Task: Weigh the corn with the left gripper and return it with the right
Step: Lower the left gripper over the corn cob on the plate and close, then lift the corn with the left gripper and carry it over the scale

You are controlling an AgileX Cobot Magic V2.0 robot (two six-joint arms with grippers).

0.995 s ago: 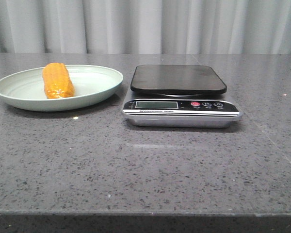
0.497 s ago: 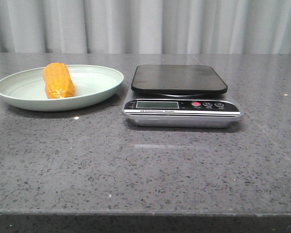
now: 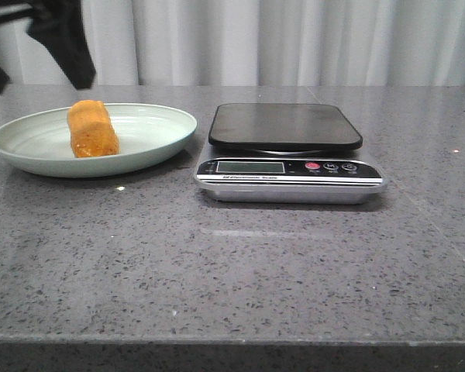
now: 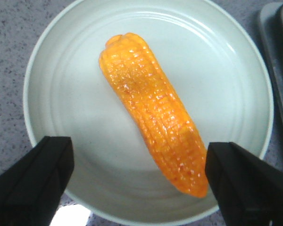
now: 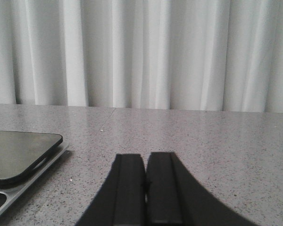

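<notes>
Corn in plate — scale right of plate.

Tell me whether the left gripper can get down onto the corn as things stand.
Probably yes: the left gripper is open above the plate, its fingers wider than the corn, with nothing between them.

orange-yellow corn on pale green plate, black-topped silver scale, speckled grey table.

A staged test bench: grey speckled stone table, white curtain backdrop, digital scale.
</notes>
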